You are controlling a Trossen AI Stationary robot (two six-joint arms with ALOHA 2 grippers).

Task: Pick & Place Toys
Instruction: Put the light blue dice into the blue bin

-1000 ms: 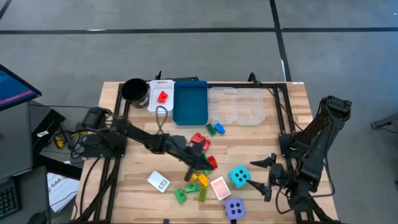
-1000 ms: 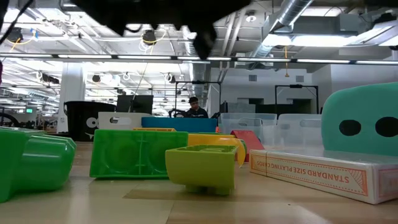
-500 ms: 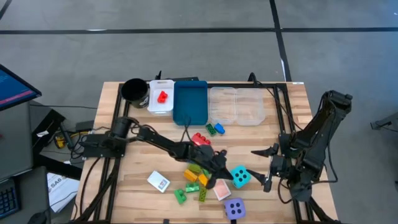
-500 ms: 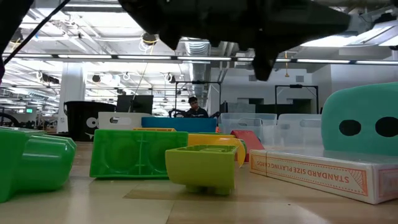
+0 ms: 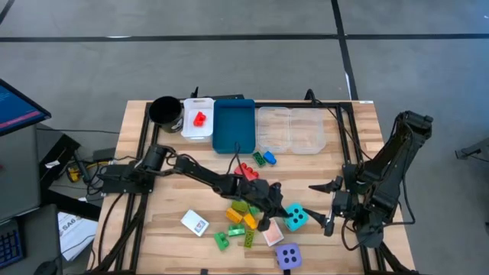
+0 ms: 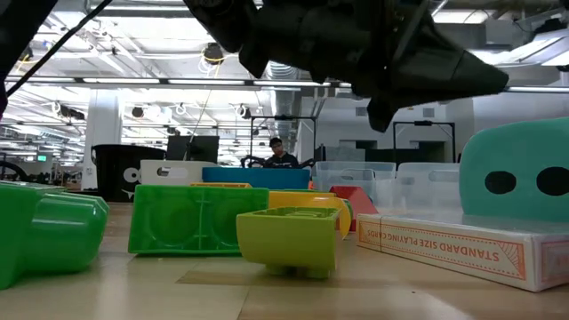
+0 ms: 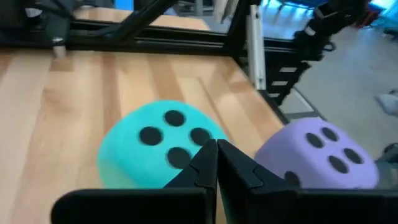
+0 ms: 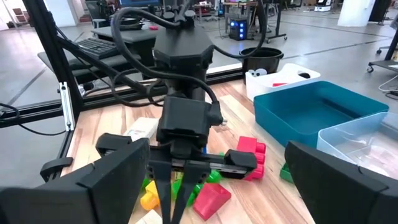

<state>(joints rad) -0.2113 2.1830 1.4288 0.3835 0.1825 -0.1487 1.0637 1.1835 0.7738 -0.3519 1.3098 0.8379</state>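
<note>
Foam is judged light and squashy; the cyan die [image 7: 158, 146] just ahead of the closed, empty left gripper [image 7: 216, 163] should be pinched across opposite flat faces.

Along the far edge of your wooden table [image 5: 168, 225] sit a black cup [image 5: 163, 111], a white tray [image 5: 189, 124], a blue tray [image 5: 234, 126] and a clear tray [image 5: 291, 129], side by side in that order. A monitor [image 5: 17, 105] shows at the left, over grey floor [image 5: 229, 61]. In the low view a person [image 6: 278, 154] sits far back in the room.
</note>
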